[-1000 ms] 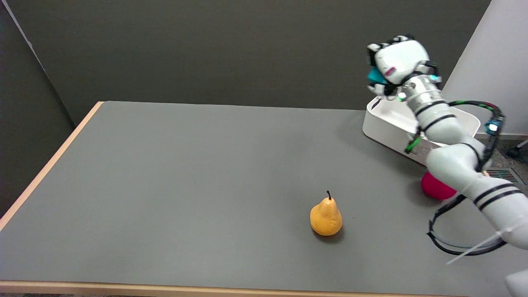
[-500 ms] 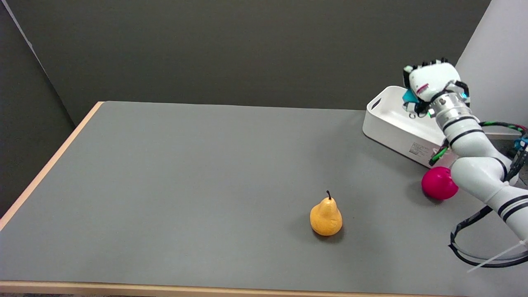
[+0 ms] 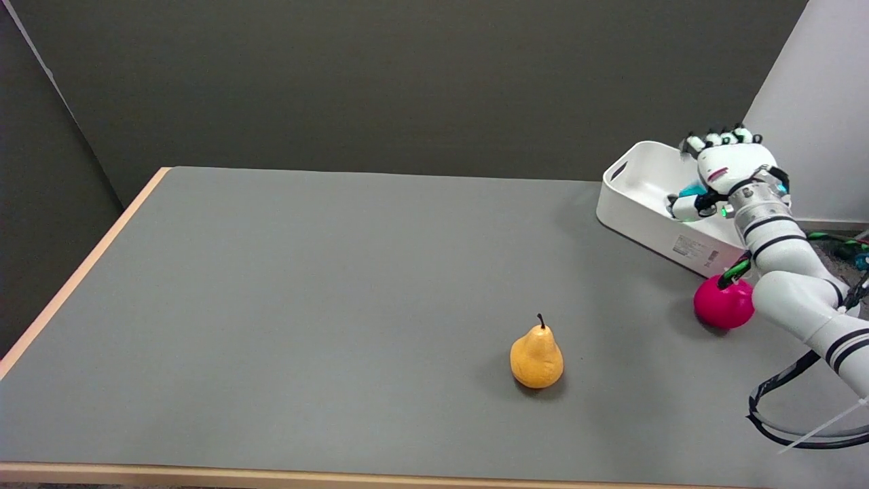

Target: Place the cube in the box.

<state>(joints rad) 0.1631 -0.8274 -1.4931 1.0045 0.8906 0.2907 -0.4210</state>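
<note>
Teal cube [image 3: 692, 189]: only a small patch of it shows, tucked under the palm of the right hand [image 3: 721, 176], which hangs inside the mouth of the white box [image 3: 635, 204] at the far right of the table [image 3: 305, 305]. Fingers are spread open, so I read the hand as having let go of the cube. Whether the cube already rests on the box floor cannot be told; the box's near wall and the hand hide its underside.

Progress, as judged from this view: transport looks finished, with the cube within the box outline. Left to do: lift the hand clear. Until the hand is clear, I would not count the placement as done.

Materials and shapes:
- box: smooth, glossy white plastic, rectangular with rounded corners, a handle slot in its left end wall and a printed label on its near wall.
- cube: flat, saturated teal, probably hard-faced; edges not visible.
- hand: white shell with black finger segments.
- table: matte grey top, pale wooden edge on the left and near sides.
- yellow pear [image 3: 536, 356]: upright, dark stem, slightly dimpled skin, mid-table near side.
- magenta ball [image 3: 722, 303]: round, smooth, just near of the box, partly behind the arm.
</note>
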